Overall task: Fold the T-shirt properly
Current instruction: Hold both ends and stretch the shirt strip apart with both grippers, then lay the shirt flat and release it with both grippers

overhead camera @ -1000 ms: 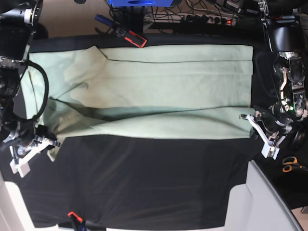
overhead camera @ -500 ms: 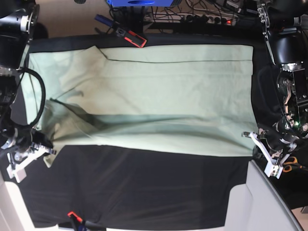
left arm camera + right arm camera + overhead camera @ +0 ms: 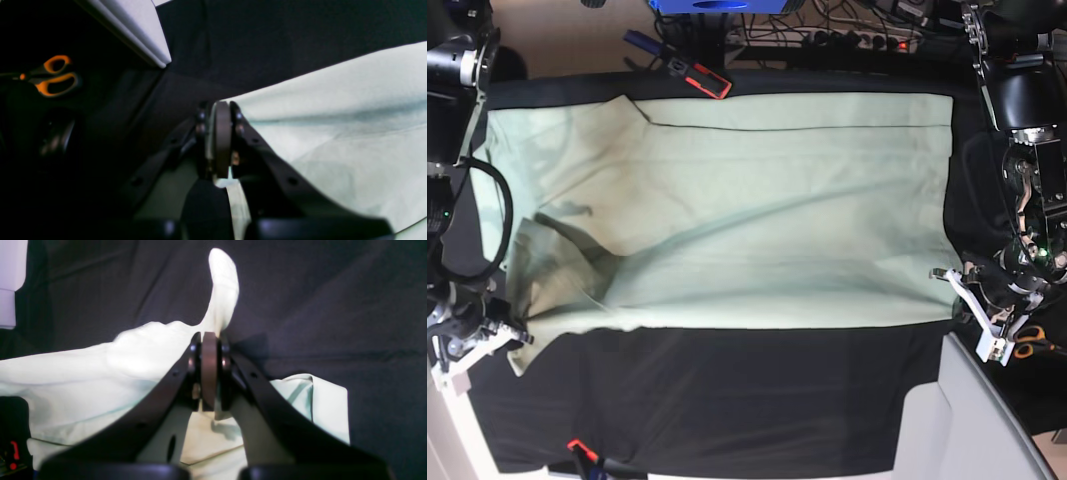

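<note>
Lying spread and creased, pale mint T-shirt (image 3: 727, 210), edge pinched by left gripper (image 3: 222, 140) and right gripper (image 3: 209, 373).

In the base view the T-shirt (image 3: 727, 210) lies spread on the table (image 3: 727, 410), filling the upper and middle part of the frame. The right pincer (image 3: 515, 338) is at its lower left corner, the left pincer (image 3: 949, 282) at its lower right corner. Scissors (image 3: 1032, 345) lie at the right edge.

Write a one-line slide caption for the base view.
Both pincers, left and right, pinch the near edge of the mint T-shirt over the black table cover.
</note>
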You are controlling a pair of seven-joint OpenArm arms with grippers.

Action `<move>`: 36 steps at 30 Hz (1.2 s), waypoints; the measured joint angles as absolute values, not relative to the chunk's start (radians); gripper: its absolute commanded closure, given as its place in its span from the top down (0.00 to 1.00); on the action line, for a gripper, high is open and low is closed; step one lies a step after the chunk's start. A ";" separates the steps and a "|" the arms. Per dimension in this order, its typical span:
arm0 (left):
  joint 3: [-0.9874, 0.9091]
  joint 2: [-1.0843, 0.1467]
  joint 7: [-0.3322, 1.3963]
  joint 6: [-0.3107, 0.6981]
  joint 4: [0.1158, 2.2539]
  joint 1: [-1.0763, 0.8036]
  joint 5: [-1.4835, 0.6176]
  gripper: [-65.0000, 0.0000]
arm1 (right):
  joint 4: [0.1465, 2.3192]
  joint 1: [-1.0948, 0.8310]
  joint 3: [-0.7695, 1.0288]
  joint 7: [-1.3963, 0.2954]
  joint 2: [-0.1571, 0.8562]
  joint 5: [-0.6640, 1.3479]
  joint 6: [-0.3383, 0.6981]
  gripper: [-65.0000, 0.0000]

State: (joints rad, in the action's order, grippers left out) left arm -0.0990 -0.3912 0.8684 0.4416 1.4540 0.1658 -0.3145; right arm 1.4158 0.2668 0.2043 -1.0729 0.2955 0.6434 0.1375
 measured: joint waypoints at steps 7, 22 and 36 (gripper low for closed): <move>-0.100 -0.391 0.868 0.442 1.456 0.166 -0.315 0.04 | 1.416 0.268 0.202 -1.071 0.295 0.645 0.138 0.00; -0.095 -0.409 0.868 0.551 1.462 0.093 -0.315 0.04 | 1.417 0.196 0.133 -1.067 0.295 0.641 0.138 0.00; -0.096 -0.463 0.865 0.663 1.464 -0.008 -0.315 0.04 | 1.417 0.108 0.141 -1.082 0.296 0.642 0.138 0.00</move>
